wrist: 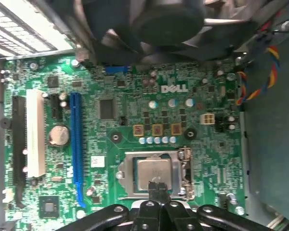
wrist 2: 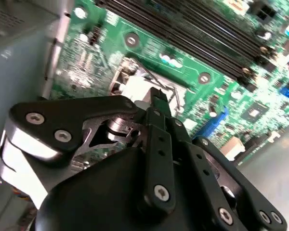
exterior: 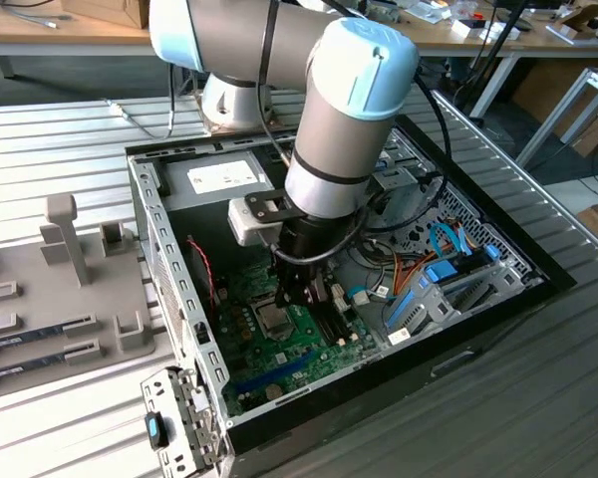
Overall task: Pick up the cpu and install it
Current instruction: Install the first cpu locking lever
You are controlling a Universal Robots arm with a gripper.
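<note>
Silver-topped, the cpu (wrist: 153,174) sits flat inside the metal socket frame (wrist: 126,159) on the green motherboard (wrist: 135,106), a narrow gap showing round its edges; we see the gripper (wrist: 158,185) with its fingertips (wrist: 153,186) pressed together, over the chip's edge nearest the wrist, whether touching we cannot tell; on the exterior view's clock face, the open computer case (exterior: 159,214) has its wall at nine o'clock of the socket, loose cables (exterior: 434,244) crowd three o'clock, and the grey parts tray (exterior: 40,289) lies farther out at nine, on the ribbed table (exterior: 538,408).
</note>
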